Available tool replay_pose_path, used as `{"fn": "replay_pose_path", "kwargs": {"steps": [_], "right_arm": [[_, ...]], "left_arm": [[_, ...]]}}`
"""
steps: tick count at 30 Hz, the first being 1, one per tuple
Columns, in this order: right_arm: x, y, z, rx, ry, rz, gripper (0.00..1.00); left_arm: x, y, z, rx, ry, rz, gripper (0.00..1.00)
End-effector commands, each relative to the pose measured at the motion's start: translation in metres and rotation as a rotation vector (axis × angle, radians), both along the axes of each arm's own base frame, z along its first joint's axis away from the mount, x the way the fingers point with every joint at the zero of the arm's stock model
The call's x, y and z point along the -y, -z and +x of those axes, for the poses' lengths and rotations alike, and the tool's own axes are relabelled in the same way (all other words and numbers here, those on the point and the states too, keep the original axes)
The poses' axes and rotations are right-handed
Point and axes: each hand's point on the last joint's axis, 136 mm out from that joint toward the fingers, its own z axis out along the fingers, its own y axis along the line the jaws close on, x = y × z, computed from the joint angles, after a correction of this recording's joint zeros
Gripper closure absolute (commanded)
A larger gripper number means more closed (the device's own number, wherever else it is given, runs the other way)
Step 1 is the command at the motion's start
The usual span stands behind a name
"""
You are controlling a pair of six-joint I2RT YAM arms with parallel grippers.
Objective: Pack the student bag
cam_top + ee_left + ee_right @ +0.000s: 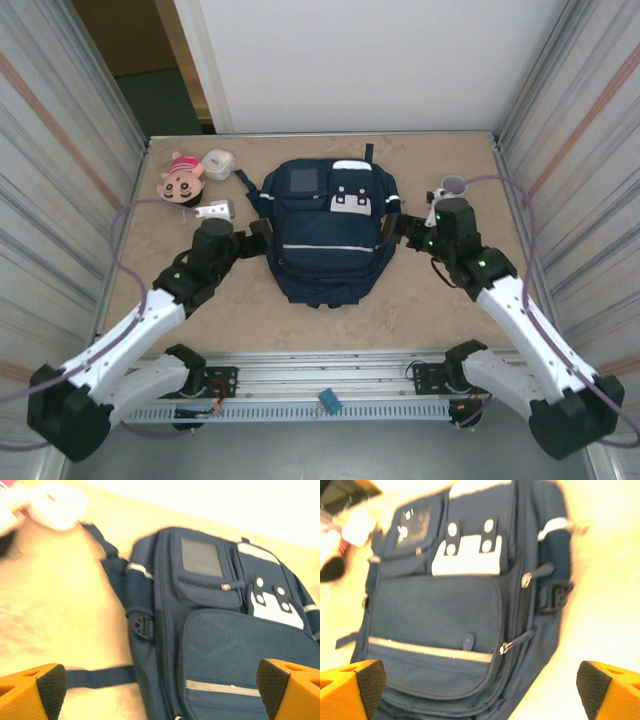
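Note:
The student bag (325, 225) lies flat in the middle of the table, a navy backpack with white stripes, a grey square patch and white buckle tabs, its front up. My left gripper (260, 232) sits at the bag's left side, open. In the left wrist view the bag (220, 630) lies beneath the gripper (160, 692), whose orange fingers (30, 692) stand far apart with nothing held. My right gripper (399, 228) is at the bag's right side, open too. The right wrist view has the bag (440, 610) under its gripper (480, 692), zipper pulls on the right seam.
A small doll (180, 178) and a white case (218, 163) lie left of the bag. A grey cup-like object (452, 186) stands behind the right wrist. Corrugated walls close in both sides.

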Motion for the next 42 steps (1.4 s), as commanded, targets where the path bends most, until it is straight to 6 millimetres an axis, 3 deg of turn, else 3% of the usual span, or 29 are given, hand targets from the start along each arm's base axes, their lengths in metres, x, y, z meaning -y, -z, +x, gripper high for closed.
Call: {"fn": "replay_pose_path", "kwargs": {"steps": [1, 3, 8, 12, 18, 22, 25, 30, 33, 36, 38, 41, 42], "right_arm": [[0.042, 0.007, -0.006, 0.034, 0.116, -0.148, 0.01], [0.054, 0.005, -0.007, 0.067, 0.146, -0.178, 0.01], [0.089, 0.015, -0.005, 0.165, 0.253, -0.287, 0.01], [0.105, 0.035, 0.002, 0.199, 0.272, -0.321, 0.01], [0.120, 0.059, 0.012, 0.243, 0.269, -0.288, 0.01], [0.124, 0.068, 0.017, 0.291, 0.243, -0.323, 0.01], [0.122, 0.077, 0.021, 0.334, 0.220, -0.359, 0.01], [0.116, 0.088, 0.038, 0.397, 0.175, -0.350, 0.01], [0.107, 0.112, 0.056, 0.355, 0.108, -0.357, 0.01], [0.099, 0.117, 0.075, 0.364, 0.065, -0.338, 0.01], [0.094, 0.135, 0.085, 0.331, 0.028, -0.336, 0.01], [0.101, 0.144, 0.095, 0.317, 0.032, -0.292, 0.01], [0.104, 0.150, 0.096, 0.257, 0.037, -0.285, 0.01]], "left_arm": [[-0.041, 0.003, -0.008, 0.088, -0.088, 0.229, 0.01], [-0.051, -0.002, -0.011, 0.162, -0.111, 0.291, 0.01], [-0.073, 0.008, -0.017, 0.283, -0.193, 0.375, 0.01], [-0.077, 0.023, -0.017, 0.287, -0.189, 0.450, 0.01], [-0.086, 0.030, -0.013, 0.273, -0.196, 0.569, 0.01], [-0.092, 0.053, -0.010, 0.260, -0.182, 0.574, 0.01], [-0.095, 0.067, -0.007, 0.312, -0.161, 0.484, 0.01], [-0.107, 0.067, 0.001, 0.360, -0.154, 0.422, 0.01], [-0.112, 0.070, 0.007, 0.370, -0.142, 0.411, 0.01], [-0.113, 0.070, 0.019, 0.377, -0.145, 0.411, 0.01], [-0.112, 0.071, 0.030, 0.383, -0.137, 0.434, 0.01], [-0.109, 0.098, 0.052, 0.332, -0.091, 0.395, 0.01], [-0.109, 0.099, 0.061, 0.354, -0.102, 0.424, 0.01]]}}
